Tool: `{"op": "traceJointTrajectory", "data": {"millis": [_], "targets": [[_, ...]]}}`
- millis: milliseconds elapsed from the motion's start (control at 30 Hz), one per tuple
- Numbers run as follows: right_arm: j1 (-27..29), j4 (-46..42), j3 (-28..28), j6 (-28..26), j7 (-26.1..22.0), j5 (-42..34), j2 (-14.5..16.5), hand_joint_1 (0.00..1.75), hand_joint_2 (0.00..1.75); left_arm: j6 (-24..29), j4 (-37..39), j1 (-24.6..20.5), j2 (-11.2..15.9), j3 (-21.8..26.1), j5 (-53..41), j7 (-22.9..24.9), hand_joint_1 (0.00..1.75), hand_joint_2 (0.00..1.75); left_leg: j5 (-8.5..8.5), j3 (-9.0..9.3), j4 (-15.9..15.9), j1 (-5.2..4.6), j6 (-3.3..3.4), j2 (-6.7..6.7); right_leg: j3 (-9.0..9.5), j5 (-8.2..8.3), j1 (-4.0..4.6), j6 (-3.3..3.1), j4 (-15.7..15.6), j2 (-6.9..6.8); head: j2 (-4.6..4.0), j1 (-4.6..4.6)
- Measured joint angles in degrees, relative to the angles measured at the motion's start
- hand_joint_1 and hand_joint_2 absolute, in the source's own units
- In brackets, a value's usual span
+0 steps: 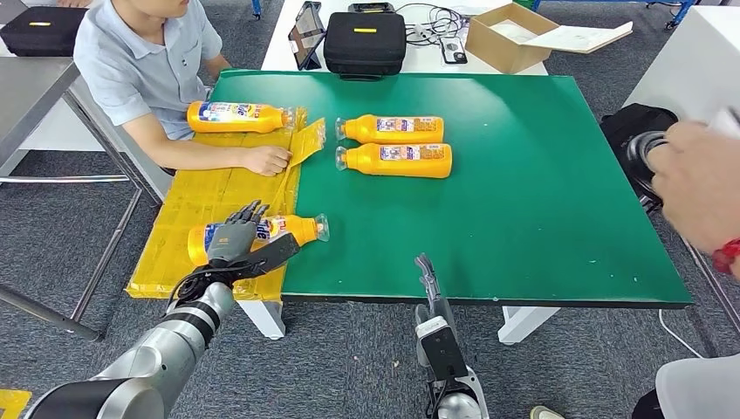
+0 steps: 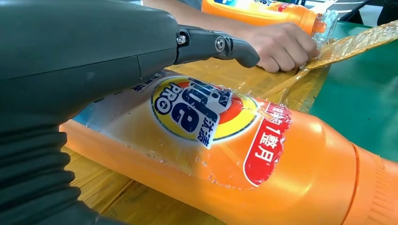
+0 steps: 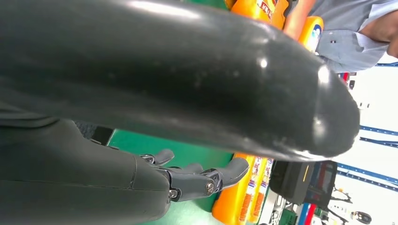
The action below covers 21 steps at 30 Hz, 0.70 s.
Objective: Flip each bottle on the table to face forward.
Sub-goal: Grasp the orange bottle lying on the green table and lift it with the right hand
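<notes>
Left hand rests over near bottle, fingers draped across label; firm grip not confirmed. Bottle lies on yellow mat at bench front-left edge, cap toward green. Right hand holds nothing, fingers loosely apart, at front edge. Advice: wrap body fully before rolling; mind person's hand near.

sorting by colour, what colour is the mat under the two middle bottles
Green mat; clearest in the head view.

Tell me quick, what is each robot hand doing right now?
Left hand: rests on the near bottle; a closed grip cannot be told.
Right hand: open, holding nothing, at the table's near edge.
</notes>
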Motion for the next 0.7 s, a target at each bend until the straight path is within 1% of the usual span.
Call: {"op": "traceJointTrajectory", "data": {"millis": [233, 267, 300, 367, 400, 467, 533, 567, 633, 700], "targets": [[0.0, 0.1, -0.1, 0.0, 0.0, 0.0, 0.0, 0.0, 0.0, -0.1, 0.0, 0.0, 0.0, 0.0, 0.1, -0.1, 0.0, 0.0, 0.03, 0.01, 0.0, 0.0, 0.02, 0.0, 0.02, 0.01, 0.0, 0.0, 0.0, 0.0, 0.0, 0.0], [0.0, 0.1, -0.2, 0.0, 0.0, 0.0, 0.0, 0.0, 0.0, -2.1, -0.1, -0.2, -0.1, 0.1, 1.9, -1.7, 0.0, 0.0, 0.04, 0.02, 0.0, 0.0, 0.02, -0.06, 0.04, 0.01, -0.01, 0.0, 0.0, -0.07, 0.0, 0.0], [0.0, 0.1, -0.2, 0.1, 0.0, 0.0, 0.0, 0.0, 0.0, -5.5, -0.4, -0.4, -0.3, 0.3, 5.0, -4.4, 0.0, 0.0, 0.04, 0.02, 0.0, 0.0, 0.03, -0.15, 0.06, 0.0, -0.01, 0.0, 0.0, -0.16, 0.0, 0.01], [0.0, 0.2, -0.3, 0.1, 0.0, -0.1, 0.0, 0.0, 0.0, -13.0, -1.6, -0.5, -1.0, 0.6, 12.7, -11.0, 0.0, 0.0, 0.06, 0.02, 0.0, -0.01, 0.05, -0.28, 0.09, 0.01, -0.02, 0.01, 0.0, -0.32, 0.0, 0.02], [0.0, 0.2, -0.3, 0.1, 0.0, -0.1, 0.0, 0.0, 0.0, -14.7, -2.5, -0.1, -1.5, 0.5, 15.6, -13.5, 0.0, 0.0, 0.06, 0.0, 0.0, -0.01, 0.05, -0.24, 0.07, 0.02, -0.02, 0.01, 0.0, -0.32, 0.0, 0.02], [0.1, 0.1, -0.3, 0.1, 0.0, -0.2, -0.1, 0.0, 0.0, -13.9, -5.1, 1.7, -2.5, -0.2, 19.8, -18.3, 0.0, 0.87, 0.06, -0.04, 0.0, -0.03, 0.05, -0.08, -0.04, 0.06, -0.03, 0.03, 0.0, -0.23, 0.0, 0.02], [0.2, 0.1, -0.3, 0.0, 0.0, -0.2, -0.2, 0.0, 0.0, -11.2, -8.9, 4.2, -3.5, -1.5, 23.7, -23.2, 0.0, 1.75, 0.05, -0.15, 0.0, -0.04, 0.05, 0.02, -0.17, 0.08, -0.03, 0.04, 0.0, -0.15, 0.0, 0.02], [0.2, 0.1, -0.3, -0.2, 0.0, -0.3, -0.2, 0.0, 0.0, -9.6, -11.3, 5.6, -4.0, -2.4, 25.9, -25.1, 0.0, 1.75, 0.05, -0.2, 0.0, -0.03, 0.05, 0.02, -0.21, 0.08, -0.03, 0.05, 0.0, -0.14, 0.0, 0.02], [0.4, 0.1, -0.3, -1.0, 0.0, -0.3, -0.3, 0.0, 0.0, -4.9, -17.7, 9.0, -4.9, -5.1, 32.2, -27.1, 0.0, 1.75, 0.04, -0.27, 0.0, -0.03, 0.05, 0.01, -0.29, 0.07, -0.03, 0.06, 0.0, -0.13, 0.0, 0.01], [0.8, -0.2, -0.2, -2.2, 0.0, -0.3, -0.5, 0.0, 0.87, 1.0, -25.8, 12.7, -5.4, -9.1, 40.5, -27.6, 0.0, 1.75, 0.01, -0.38, 0.0, -0.03, 0.04, 0.01, -0.4, 0.06, -0.01, 0.06, 0.0, -0.13, 0.0, 0.01]]}}
